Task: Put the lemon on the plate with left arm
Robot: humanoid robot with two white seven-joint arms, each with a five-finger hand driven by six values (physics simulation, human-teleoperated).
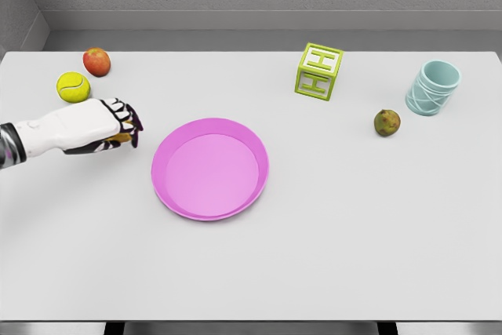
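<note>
Your left hand (118,125) is curled over a yellow object, apparently the lemon (119,139). The plate (210,167) lies just to its right; carry rightward.

Look to the far left corner of the white table (329,272): you have a red-orange apple (96,61) there, with a yellow-green tennis ball (73,87) just beside it, a little nearer the front. Toward the far edge, right of centre, you see a lime-green letter block (318,71), open-framed and showing an H. Near the right edge stands a pale teal ribbed cup (432,88), and just beside it, to the left and nearer the front, lies a small brownish-green round fruit (387,122).
</note>
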